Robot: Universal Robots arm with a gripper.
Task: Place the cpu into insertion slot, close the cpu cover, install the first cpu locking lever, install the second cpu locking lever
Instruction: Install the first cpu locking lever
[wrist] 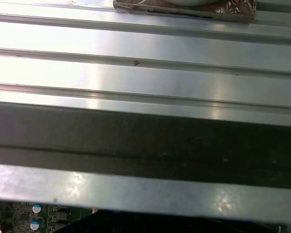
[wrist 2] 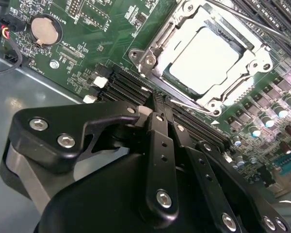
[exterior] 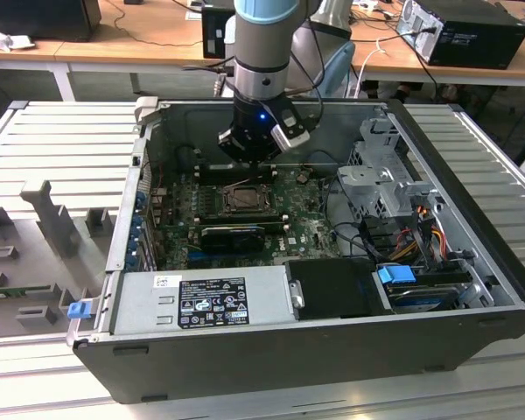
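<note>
In the second wrist view the cpu (wrist 2: 206,58) lies flat in its socket, its pale metal face showing through the window of the cpu cover (wrist 2: 160,56), which is folded down over it. A thin locking lever (wrist 2: 190,103) runs along the socket's side nearest my gripper (wrist 2: 157,101). Another lever rod (wrist 2: 262,22) runs along the far side. My gripper's black fingers are shut together with nothing between them, their tips just short of the near lever. In the exterior view my gripper (exterior: 255,160) hangs over the board just behind the insertion slot (exterior: 243,199).
The open computer case (exterior: 271,350) lies on a ribbed metal table (exterior: 61,131). Black memory slots (wrist 2: 131,87) flank the socket. A drive cage (exterior: 381,179) and cables sit at the exterior view's right, a power supply (exterior: 201,302) at the front. A coin battery (wrist 2: 43,30) sits on the board.
</note>
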